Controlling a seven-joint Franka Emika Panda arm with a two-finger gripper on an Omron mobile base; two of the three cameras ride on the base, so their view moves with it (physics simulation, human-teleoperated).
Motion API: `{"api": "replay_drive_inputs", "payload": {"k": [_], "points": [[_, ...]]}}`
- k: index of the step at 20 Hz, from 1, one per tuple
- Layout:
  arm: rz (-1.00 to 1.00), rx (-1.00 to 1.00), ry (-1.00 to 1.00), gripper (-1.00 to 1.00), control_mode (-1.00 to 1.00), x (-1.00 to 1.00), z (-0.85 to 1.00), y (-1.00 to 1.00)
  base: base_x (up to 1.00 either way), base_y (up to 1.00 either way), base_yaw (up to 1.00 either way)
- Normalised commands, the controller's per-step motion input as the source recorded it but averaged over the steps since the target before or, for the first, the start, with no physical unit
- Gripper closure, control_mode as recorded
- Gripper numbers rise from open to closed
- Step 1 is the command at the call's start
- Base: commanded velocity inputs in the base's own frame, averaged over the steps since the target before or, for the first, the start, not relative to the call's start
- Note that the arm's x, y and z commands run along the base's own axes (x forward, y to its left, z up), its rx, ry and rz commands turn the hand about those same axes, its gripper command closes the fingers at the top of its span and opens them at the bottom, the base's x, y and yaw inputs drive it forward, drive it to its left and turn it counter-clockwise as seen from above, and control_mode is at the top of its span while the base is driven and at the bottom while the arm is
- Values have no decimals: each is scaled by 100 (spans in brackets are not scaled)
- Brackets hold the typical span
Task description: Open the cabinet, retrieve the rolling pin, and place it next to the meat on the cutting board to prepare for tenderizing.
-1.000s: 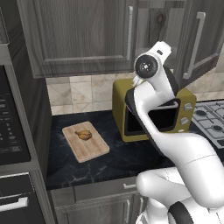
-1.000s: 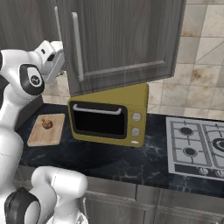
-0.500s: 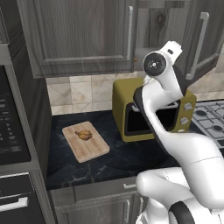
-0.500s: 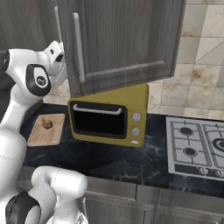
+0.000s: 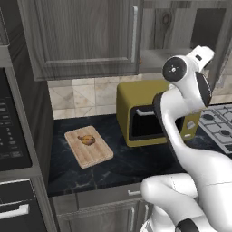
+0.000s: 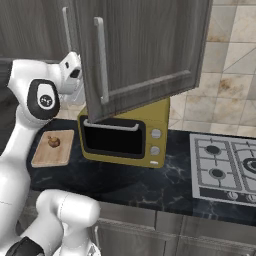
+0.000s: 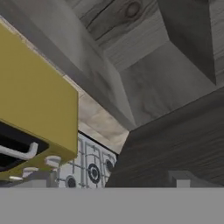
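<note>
my arm white, dark joints | cabinet dark grey wood-grain (silver handles) | toaster oven mustard | cutting board light wood | meat golden-brown

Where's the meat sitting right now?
The meat lies on the cutting board, on the dark counter left of the yellow toaster oven in both base views.

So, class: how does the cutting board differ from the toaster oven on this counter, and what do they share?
The cutting board is flat, thin, light wood; the toaster oven is a tall mustard-yellow box with a dark glass door. The board carries the meat on top; nothing sits on the oven. Both stand on the dark counter, apart from each other.
</note>
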Motion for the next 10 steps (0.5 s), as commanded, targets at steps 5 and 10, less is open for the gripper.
{"api": "replay_drive_inputs", "payload": {"k": [5, 10], "points": [[-17, 0, 0, -100, -100, -37, 0, -87, 0, 0, 0], [-16, 0, 0, -100, -100, -29, 0, -85, 0, 0, 0]]}}
